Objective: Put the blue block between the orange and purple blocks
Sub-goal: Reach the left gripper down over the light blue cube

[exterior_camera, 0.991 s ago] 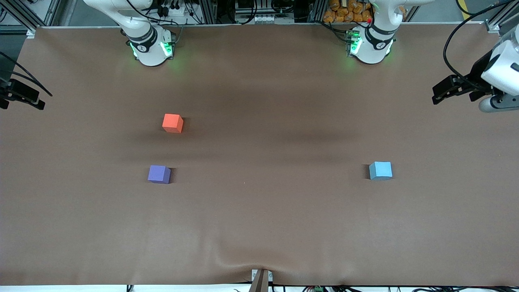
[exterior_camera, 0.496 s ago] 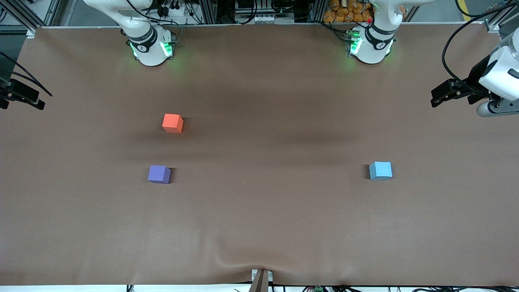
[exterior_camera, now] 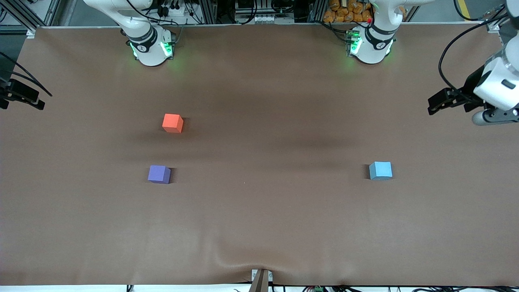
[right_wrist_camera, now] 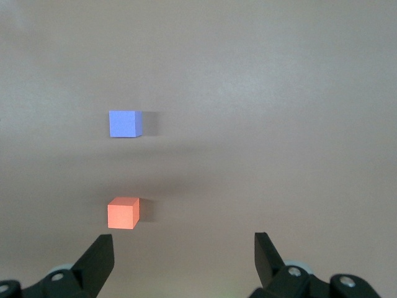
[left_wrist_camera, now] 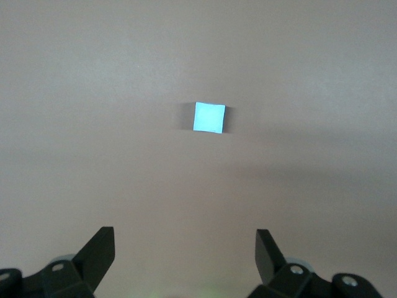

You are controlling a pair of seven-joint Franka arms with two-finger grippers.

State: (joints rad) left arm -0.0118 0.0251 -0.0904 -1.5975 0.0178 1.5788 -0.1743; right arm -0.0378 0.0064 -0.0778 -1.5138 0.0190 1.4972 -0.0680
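No writing shows; left gripper point(left_wrist_camera: 185, 251) and right gripper point(right_wrist_camera: 184, 251) jaws released, blue block point(exterior_camera: 380, 170) untouched

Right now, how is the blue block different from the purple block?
The blue block is light sky blue; the purple block is a darker violet. The blue block sits alone toward the left arm's end of the table; the purple block sits toward the right arm's end, with the orange block farther from the front camera. Both are small matte cubes of like size, resting ungripped on the table.
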